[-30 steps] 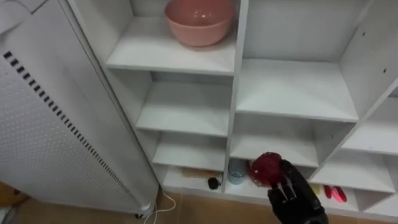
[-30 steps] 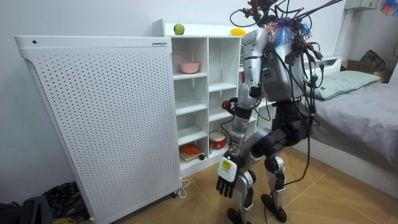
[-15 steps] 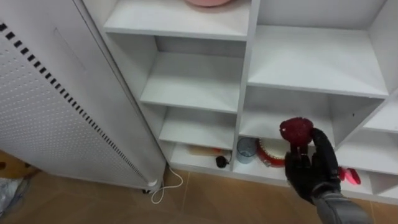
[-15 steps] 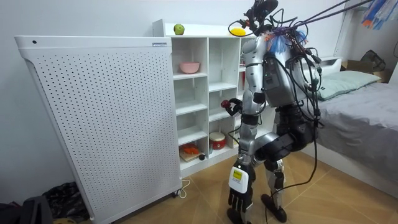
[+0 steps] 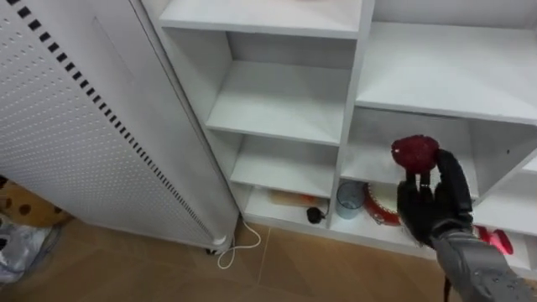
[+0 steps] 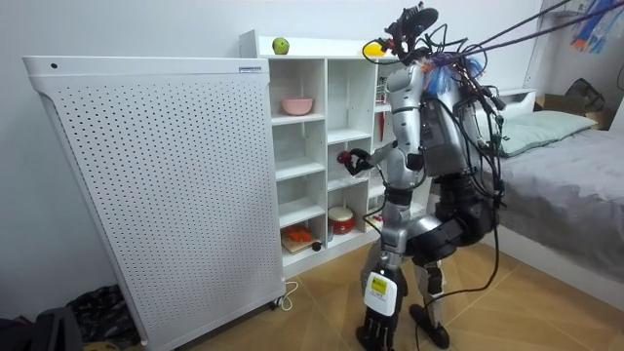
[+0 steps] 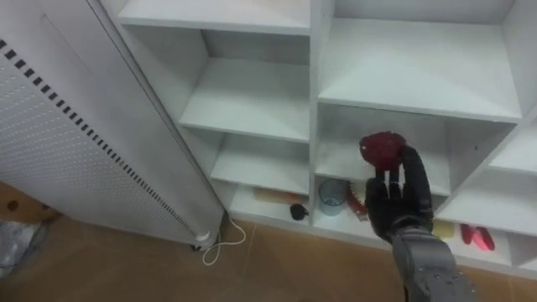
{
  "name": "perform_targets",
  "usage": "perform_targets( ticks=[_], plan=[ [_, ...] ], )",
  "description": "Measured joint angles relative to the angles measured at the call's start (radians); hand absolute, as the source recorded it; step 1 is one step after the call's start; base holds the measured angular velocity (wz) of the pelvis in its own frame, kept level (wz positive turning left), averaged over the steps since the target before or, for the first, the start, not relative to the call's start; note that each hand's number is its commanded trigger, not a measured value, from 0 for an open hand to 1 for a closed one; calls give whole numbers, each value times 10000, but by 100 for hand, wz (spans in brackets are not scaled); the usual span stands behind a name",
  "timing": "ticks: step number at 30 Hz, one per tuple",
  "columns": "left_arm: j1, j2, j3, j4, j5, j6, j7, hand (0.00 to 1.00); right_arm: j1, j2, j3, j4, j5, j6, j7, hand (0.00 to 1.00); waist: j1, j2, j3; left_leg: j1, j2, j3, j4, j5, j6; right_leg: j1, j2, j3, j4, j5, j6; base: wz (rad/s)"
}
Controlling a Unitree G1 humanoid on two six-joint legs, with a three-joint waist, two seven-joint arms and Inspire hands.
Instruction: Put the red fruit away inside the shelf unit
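My right hand is shut on a dark red round fruit, held up at its fingertips. The fruit hangs in front of a lower compartment of the white closet's middle column, just outside the opening. In the right eye view the same hand and fruit show. The room view has me standing close before the closet, right hand stretched toward it with the fruit. My left hand hangs low beside my legs. A green apple and a yellow fruit lie on the closet's top.
A tall white perforated panel stands against the closet's left side. The bottom shelf holds a blue cup, a red-and-white round tin, an orange item and a pink thing. A pink bowl sits on an upper shelf; a bed is behind me.
My right hand has carried the fruit forward toward the closet. I have sunk down, my left arm has dropped lower, and the eye view has shifted down the shelves.
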Motion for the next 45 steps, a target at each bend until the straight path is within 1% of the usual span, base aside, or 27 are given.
perform_targets(
  ticks=[3,7,11,12,16,19,26,32,34,35,39,41,45],
  plan=[
    [-4,46,-3,-4,7,-12,0,0,-389,-211,-1,-9,-1,-65,-28,0,-5,-1,0,-69,-3,-11,147,-43,6,-36,5,17,119,-81,15,0],
    [24,61,5,-1,16,-29,0,0,-583,-372,-10,-20,-29,-346,-268,0,-17,-13,-1,-81,-6,-10,155,-43,8,-47,9,20,121,-80,18,0],
    [63,72,23,-6,13,-69,2,0,-625,-387,-319,-182,-61,-388,-585,0,-126,-18,-4,-94,13,-1,254,-57,11,-42,-2,-13,148,-80,18,0],
    [64,73,38,-6,101,-74,2,0,-655,-401,-378,-225,-166,-459,-707,0,-146,-18,-4,-98,23,3,309,-80,13,-42,-10,-23,197,-80,17,0],
    [99,93,26,-6,565,-75,1,0,-759,-418,-380,-228,-248,-477,-1147,0,-209,-17,-6,-136,15,2,451,-160,14,-50,-131,-117,414,-129,-47,0],
    [266,118,25,-22,803,-75,0,0,-850,-418,-379,-229,-238,-553,-1418,0,-212,-12,-9,-142,12,-1,487,-159,16,-50,-133,-111,424,-137,-41,0],
    [694,144,25,-20,887,-65,-13,0,-885,-419,-388,-243,-176,-655,-1546,0,-197,8,-21,-141,-13,2,542,-150,32,-36,-148,-81,446,-149,-19,0],
    [799,144,18,-13,879,-63,-58,0,-864,-413,-406,-127,-182,-654,-1556,0,-169,31,-32,49,-6,-2,534,-153,36,172,-135,-106,424,-148,-19,0],
    [810,142,18,-23,923,-64,-109,0,-795,-414,-402,33,-194,-654,-1547,0,-74,44,-35,308,4,-4,443,-155,33,424,-70,-65,327,-160,4,-2],
    [815,132,19,-22,1039,-63,-133,0,-721,-414,-402,33,-150,-650,-1510,0,-19,112,-67,398,41,-41,420,-157,30,540,24,-50,222,-149,40,-5],
    [843,161,17,-20,1062,-59,-341,0,-433,-417,-411,443,64,-630,-970,0,-5,181,-79,901,61,-41,205,-156,30,1061,78,-67,-35,-135,97,-2],
    [895,160,18,-22,1092,-47,-538,0,-112,-418,-479,913,128,-455,-400,0,37,190,-75,1388,170,-43,-108,-147,16,1572,251,-96,-512,1,123,-14],
    [913,165,120,-18,1075,6,-878,0,101,-428,-748,1652,28,-231,258,0,-121,188,-75,2006,253,-47,-640,-107,-11,2228,433,-120,-1239,232,158,-12]
  ],
)
